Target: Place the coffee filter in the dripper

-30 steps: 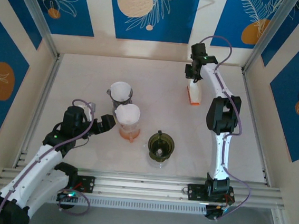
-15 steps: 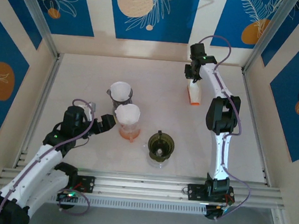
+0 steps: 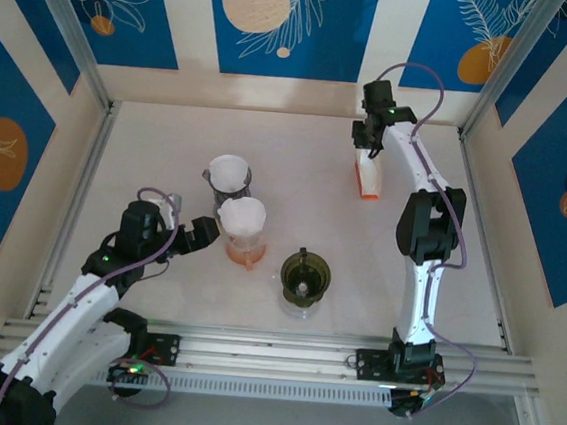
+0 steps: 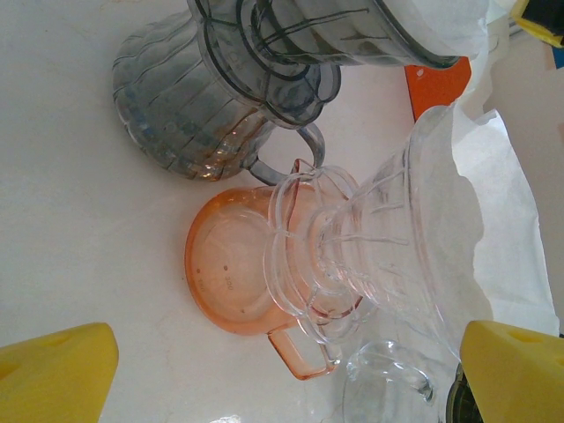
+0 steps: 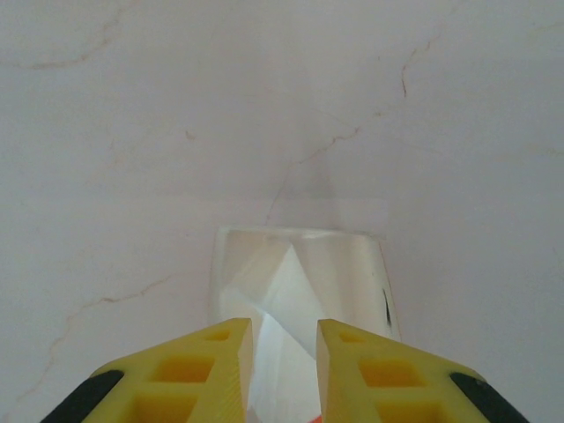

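Note:
A clear dripper (image 3: pixel 242 216) stands on an orange cup (image 4: pixel 231 280), with white paper (image 4: pixel 507 220) lying in its cone. My left gripper (image 3: pixel 199 235) hovers just left of it, jaws wide open and empty, the yellow fingertips (image 4: pixel 53 366) at the bottom corners of the left wrist view. At the back right, white coffee filters (image 5: pixel 295 278) stand in a clear holder with an orange base (image 3: pixel 368 179). My right gripper (image 3: pixel 370 149) is directly above that holder. Its yellow fingers (image 5: pixel 216 366) stand a narrow gap apart, with the filter paper showing between them.
A grey dripper (image 3: pixel 229 174) lined with white paper stands on a ribbed grey server (image 4: pixel 181 106) behind the clear one. A dark green round piece on a glass vessel (image 3: pixel 304 277) stands to the right of the orange cup. Walls close in the table on three sides.
The right arm's elbow has swung slightly to the right while its gripper stays over the filter holder. The left arm has not moved.

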Robot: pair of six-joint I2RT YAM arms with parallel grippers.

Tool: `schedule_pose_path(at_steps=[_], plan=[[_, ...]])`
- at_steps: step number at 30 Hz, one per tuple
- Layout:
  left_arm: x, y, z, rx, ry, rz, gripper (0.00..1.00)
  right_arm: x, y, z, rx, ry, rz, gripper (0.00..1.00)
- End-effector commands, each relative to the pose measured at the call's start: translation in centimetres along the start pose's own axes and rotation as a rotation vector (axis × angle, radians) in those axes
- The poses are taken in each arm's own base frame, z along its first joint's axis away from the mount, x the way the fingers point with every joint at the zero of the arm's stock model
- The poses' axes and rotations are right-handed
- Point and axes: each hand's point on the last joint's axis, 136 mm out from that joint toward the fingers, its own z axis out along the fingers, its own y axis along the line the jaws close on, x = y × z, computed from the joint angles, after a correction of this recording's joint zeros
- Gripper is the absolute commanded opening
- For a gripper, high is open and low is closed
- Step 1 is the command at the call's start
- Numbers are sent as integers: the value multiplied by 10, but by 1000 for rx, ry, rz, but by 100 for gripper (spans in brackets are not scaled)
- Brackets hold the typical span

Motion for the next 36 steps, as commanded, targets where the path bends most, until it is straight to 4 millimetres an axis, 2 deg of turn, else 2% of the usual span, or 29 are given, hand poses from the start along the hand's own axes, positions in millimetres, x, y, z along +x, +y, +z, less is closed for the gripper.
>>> schedule_pose_path(at_steps=[1, 15, 25, 31, 35, 36], plan=[[-4, -3, -2, 16, -13, -1, 100, 5, -8, -9, 24, -8, -49, 27], [-5, -2, -2, 13, -14, -11, 100, 18, -15, 13, 83, 45, -127, 28], [-4, -2, -2, 9, -14, -15, 100, 20, -9, 26, 83, 65, -141, 26], [-4, 0, -1, 5, -13, -16, 100, 21, -8, 31, 101, 68, -143, 15], [-3, 0, -2, 2, -12, -13, 100, 16, -9, 25, 111, 47, -127, 0], [-3, 0, -2, 3, -11, -14, 100, 14, -9, 22, 111, 36, -123, 0]])
